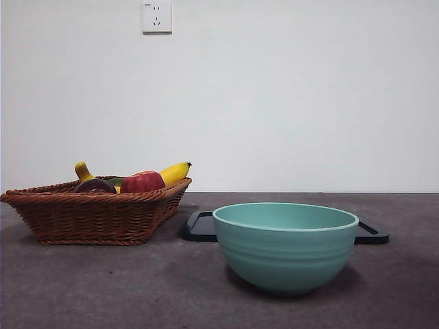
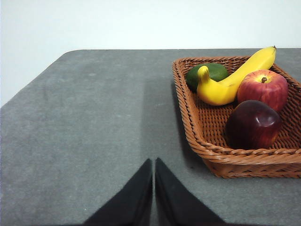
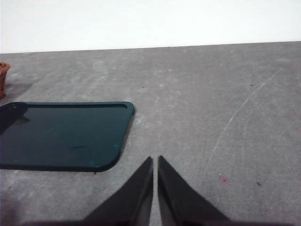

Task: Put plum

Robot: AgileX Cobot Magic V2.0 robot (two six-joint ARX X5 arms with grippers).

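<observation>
The dark maroon plum (image 2: 254, 124) lies in the wicker basket (image 2: 202, 141), at the corner nearest my left gripper (image 2: 154, 162); in the front view the plum (image 1: 95, 185) peeks over the basket (image 1: 96, 216) rim at the left. My left gripper is shut, empty, hovering over bare table beside the basket. My right gripper (image 3: 155, 160) is shut and empty over the table, next to a dark tray (image 3: 61, 134). Neither arm shows in the front view.
The basket also holds a red apple (image 2: 262, 87), a banana (image 2: 230, 80) and a green fruit (image 2: 209, 73). A teal bowl (image 1: 285, 247) stands front and centre, with the black tray (image 1: 202, 226) behind it. A wall socket (image 1: 156, 16) is high on the wall.
</observation>
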